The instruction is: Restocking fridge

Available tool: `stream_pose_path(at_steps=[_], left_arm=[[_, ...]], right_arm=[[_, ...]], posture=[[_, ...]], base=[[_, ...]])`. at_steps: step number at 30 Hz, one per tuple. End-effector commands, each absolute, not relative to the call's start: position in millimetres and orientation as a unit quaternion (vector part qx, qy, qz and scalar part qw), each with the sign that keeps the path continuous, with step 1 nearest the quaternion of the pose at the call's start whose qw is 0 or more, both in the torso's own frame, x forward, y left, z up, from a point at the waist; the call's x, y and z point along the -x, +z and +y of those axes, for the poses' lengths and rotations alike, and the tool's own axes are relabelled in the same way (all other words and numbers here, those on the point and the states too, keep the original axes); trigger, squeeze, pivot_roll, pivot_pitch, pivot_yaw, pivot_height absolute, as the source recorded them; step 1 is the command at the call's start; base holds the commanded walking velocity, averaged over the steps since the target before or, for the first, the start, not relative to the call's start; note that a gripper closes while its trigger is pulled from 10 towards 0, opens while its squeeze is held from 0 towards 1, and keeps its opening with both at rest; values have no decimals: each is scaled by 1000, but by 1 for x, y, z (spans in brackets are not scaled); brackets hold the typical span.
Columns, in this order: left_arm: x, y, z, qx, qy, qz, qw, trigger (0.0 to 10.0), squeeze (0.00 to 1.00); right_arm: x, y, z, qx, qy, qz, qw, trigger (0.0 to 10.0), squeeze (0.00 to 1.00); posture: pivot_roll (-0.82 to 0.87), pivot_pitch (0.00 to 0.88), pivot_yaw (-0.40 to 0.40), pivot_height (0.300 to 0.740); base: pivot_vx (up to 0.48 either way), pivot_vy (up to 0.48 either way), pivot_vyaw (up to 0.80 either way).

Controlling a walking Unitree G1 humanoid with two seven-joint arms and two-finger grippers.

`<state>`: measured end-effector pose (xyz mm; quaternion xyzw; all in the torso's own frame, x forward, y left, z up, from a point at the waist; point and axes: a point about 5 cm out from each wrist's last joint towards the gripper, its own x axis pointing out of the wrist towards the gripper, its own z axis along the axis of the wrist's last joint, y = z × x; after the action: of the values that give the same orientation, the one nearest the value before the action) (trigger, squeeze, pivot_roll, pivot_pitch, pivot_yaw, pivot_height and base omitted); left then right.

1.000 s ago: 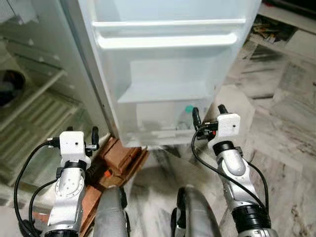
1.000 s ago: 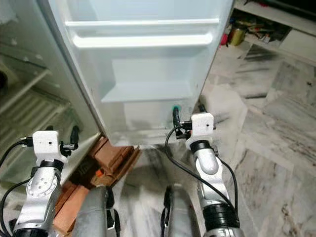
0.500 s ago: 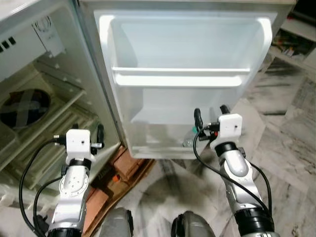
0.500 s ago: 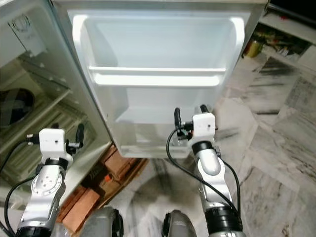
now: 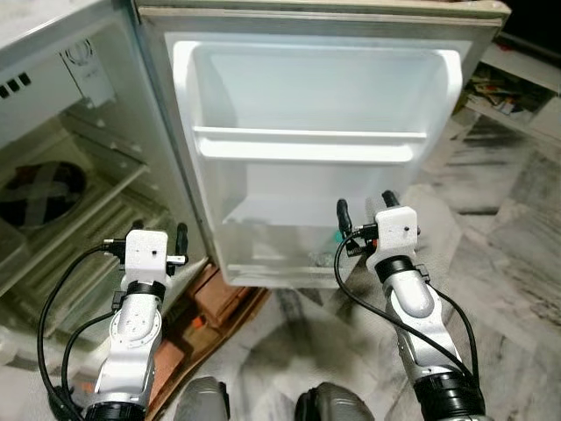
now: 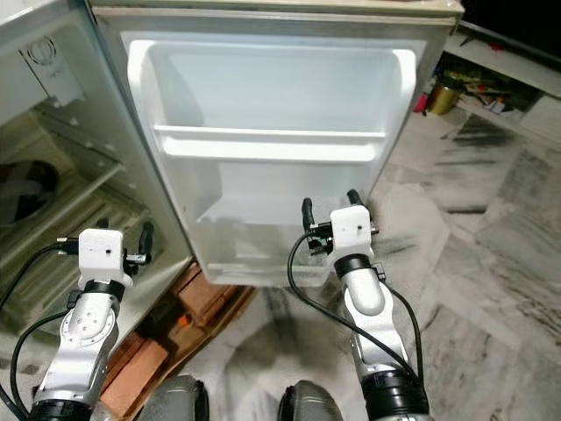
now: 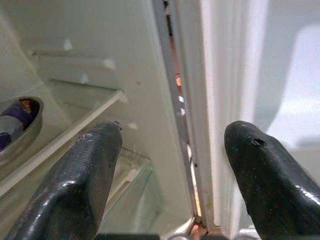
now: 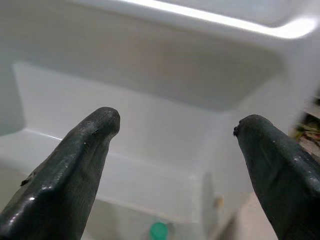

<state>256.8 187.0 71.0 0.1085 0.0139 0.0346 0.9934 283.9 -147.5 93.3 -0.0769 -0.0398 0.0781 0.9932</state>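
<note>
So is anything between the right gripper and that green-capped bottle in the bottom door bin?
Nothing visible. The right gripper is open in front of the fridge door, and the green-capped bottle sits low in the bottom door bin, with open space between the fingers and the cap.

- The fridge door's top edge is in view in both eye views; its upper part lies in frame.
- A bottle with a green cap (image 8: 159, 231) stands in the door's lowest bin (image 5: 280, 263); only the cap is clear, the body a blur behind translucent plastic.
- A metal bowl (image 7: 17, 125) on a fridge shelf (image 7: 65, 135) is cut by the frame edge; its dark contents cannot be identified.
- Clutter on the low shelf (image 6: 465, 88) at the far right is too small to identify.
</note>
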Motion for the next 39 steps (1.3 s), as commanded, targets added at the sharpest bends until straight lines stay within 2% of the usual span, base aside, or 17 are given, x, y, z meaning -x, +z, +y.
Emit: stream_pose_path(at_steps=[1, 23, 33, 39], left_arm=[[-257, 68, 183, -109, 26, 19, 994, 10000, 0], [-259, 67, 181, -117, 18, 21, 993, 10000, 0], [-259, 67, 183, -117, 20, 23, 993, 10000, 0], [-260, 67, 187, -110, 32, 27, 993, 10000, 0]], right_arm=[[-284, 93, -150, 79, 78, -33, 993, 10000, 0], [-287, 92, -149, 75, 79, -33, 993, 10000, 0], [-290, 96, -166, 54, 11, -40, 998, 10000, 0], [-294, 94, -165, 59, 26, -33, 997, 10000, 0]], posture=[[79, 68, -37, 740], [85, 63, -38, 740], [81, 70, -21, 740], [83, 72, -17, 740]], base=[[0, -379, 0], [0, -375, 0], [0, -346, 0], [0, -319, 267]])
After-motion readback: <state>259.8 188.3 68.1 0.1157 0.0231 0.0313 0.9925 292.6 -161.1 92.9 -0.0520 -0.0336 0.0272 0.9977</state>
